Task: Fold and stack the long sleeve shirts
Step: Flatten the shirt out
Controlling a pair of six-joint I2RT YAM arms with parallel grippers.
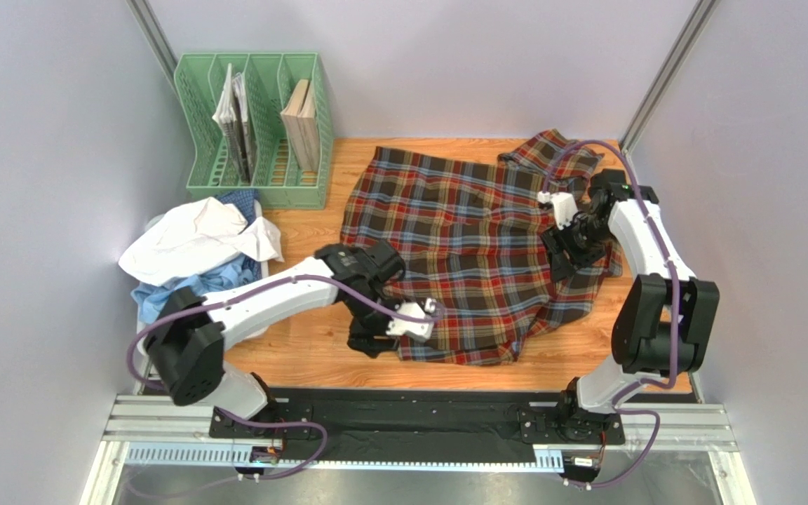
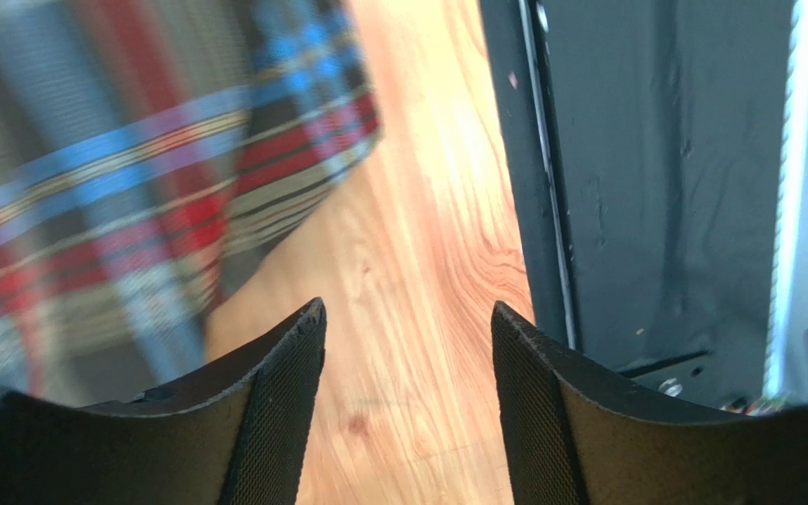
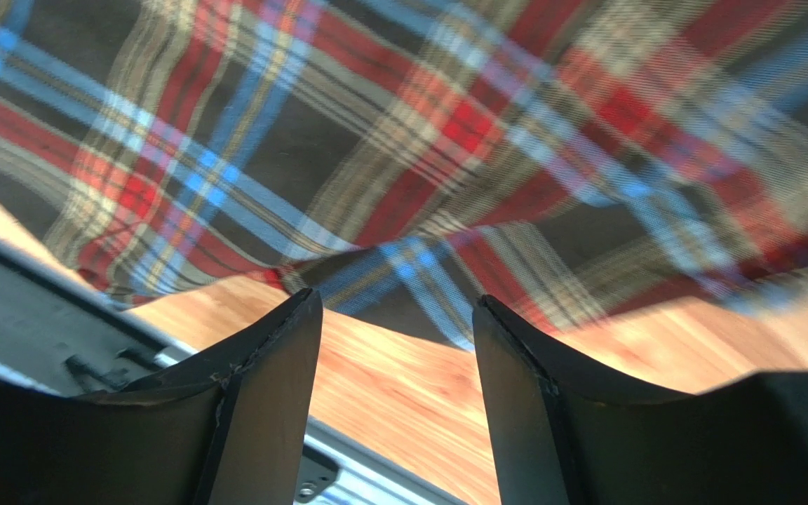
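Tartan cloth shirt (image 1: 461, 247), red, dark brown, blue and yellow, lay spread at centre of wooden table (image 1: 303, 363). Crumpled white and light blue shirts (image 1: 203, 253) heaped at 9 o'clock; green slotted file rack (image 1: 255, 132) at 11. Left gripper (image 2: 408, 316) sat by tartan's 7 o'clock hem, jaws parted, empty, over bare wood. Right gripper (image 3: 398, 305) sat at 3 o'clock edge, jaws parted, gripping nothing.

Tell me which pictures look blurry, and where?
Top external view: left arm blurred, the rest sharp, evenly lit. Left wrist view: the tartan shirt is out of focus, the wooden table crisper. Right wrist view: plaid smears toward the right; the jaws look sharp.
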